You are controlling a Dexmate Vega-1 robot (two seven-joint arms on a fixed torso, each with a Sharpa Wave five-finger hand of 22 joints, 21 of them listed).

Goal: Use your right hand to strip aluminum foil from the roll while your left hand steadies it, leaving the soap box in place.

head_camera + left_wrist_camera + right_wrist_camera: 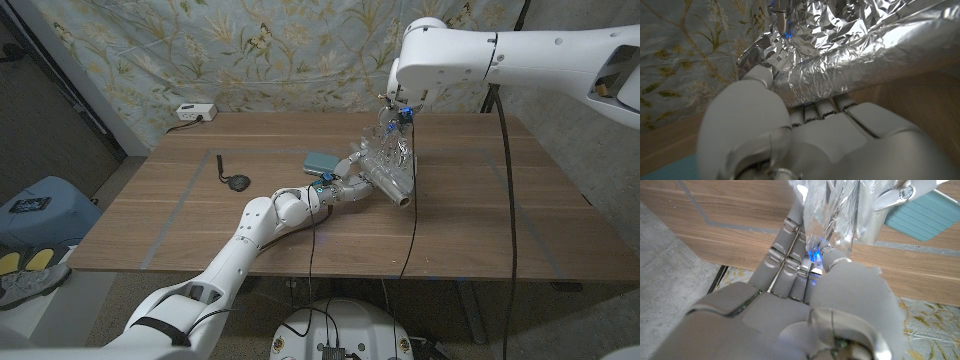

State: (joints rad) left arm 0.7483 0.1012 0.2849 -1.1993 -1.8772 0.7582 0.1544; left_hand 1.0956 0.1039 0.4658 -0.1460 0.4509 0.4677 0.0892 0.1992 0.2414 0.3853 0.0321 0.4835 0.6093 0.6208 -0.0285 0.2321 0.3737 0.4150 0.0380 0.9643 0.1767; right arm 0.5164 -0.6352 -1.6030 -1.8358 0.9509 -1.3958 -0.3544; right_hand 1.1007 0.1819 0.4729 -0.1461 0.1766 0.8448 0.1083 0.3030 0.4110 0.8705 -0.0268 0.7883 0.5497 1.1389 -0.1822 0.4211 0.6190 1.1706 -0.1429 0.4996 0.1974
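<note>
The foil roll (388, 180) was held up over the middle of the table (480, 230), slightly toward the far edge, one end pointing at the near edge. The left hand (352, 186) gripped the roll between its thumb and fingers. The right hand (400, 112) hung above it, fingers (790, 255) clamped on the loose foil sheet (393, 148) (pinched against the thumb, as the right wrist view showed), the sheet lifted from the roll. The teal soap box (322, 162) sat just beside the left hand, toward the far edge. A black disc (238, 181) lay toward the table's left edge.
</note>
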